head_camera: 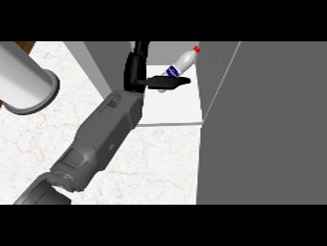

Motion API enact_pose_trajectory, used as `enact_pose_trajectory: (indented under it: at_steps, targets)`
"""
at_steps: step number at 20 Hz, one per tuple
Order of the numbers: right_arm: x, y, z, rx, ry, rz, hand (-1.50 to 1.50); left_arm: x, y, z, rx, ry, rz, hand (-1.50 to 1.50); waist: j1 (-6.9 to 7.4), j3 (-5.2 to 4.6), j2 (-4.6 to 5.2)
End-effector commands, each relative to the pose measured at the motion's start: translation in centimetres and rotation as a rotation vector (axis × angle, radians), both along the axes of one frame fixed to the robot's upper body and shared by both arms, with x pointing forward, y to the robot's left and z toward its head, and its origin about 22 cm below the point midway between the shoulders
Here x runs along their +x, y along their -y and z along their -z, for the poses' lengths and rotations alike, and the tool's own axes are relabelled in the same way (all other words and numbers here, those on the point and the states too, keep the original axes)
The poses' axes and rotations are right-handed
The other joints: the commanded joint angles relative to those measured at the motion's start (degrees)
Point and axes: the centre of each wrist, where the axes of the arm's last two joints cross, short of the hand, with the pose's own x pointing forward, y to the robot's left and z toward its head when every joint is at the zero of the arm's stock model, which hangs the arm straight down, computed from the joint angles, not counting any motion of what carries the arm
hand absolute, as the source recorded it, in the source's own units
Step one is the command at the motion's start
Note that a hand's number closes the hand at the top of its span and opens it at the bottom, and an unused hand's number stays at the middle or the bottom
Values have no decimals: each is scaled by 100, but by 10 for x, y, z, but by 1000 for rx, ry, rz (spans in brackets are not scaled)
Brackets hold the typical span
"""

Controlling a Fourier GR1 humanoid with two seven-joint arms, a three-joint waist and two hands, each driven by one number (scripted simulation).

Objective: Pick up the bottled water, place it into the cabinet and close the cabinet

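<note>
One bottled water (181, 66) lies by the one hand (159, 81). One cabinet (280, 125) stands around it, one grey cylinder (17, 79) left of it, on one worktop (159, 163).

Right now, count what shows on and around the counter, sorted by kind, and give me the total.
Water bottle: 1
Cabinet: 1
Grey cylinder: 1
Robot hand: 1, open beside the bottle inside the cabinet
Total: 4

The bottled water (181, 64) leans tilted inside the cabinet (173, 103), above its floor, with the open cabinet door (280, 125) to its right. The robot hand (148, 79) reaches in from the counter (159, 163), touching the bottle's lower part. A cylinder (17, 79) lies well apart at the counter's left.
</note>
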Motion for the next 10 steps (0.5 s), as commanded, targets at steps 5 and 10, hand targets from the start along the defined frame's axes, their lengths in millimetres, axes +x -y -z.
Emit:
enact_pose_trajectory:
  at_steps: [5, 10]
  targets:
    - [-4, -5, -30, -1, 47, 30, -150, -40, 8, 28, -121, -23, 171, -150, 89, -2, -39]
    - [0, -13, -28, -2, 24, 35, -150, -72, 18, 30, -203, -27, 284, -150, 245, -2, -51]
